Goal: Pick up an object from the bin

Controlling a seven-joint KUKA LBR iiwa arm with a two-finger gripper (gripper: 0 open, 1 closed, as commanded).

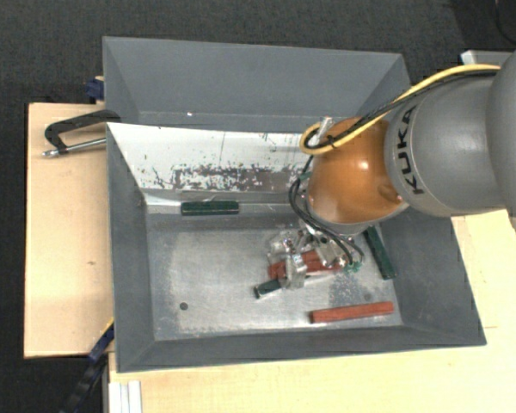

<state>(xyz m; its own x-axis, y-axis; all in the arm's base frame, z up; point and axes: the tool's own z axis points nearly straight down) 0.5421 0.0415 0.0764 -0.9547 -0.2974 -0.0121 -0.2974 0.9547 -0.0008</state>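
Near bin (198,291) centre, gripper (289,263) is hanging over a red block (278,270), with a red bar (351,313) lying at 5 o'clock. Grip state cannot be told.

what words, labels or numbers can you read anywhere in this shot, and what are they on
"KUKA": black letters on the grey arm, running sideways next to its orange wrist cover.
Nothing else is readable: the bin, the red bar and the dark green bar show no print.
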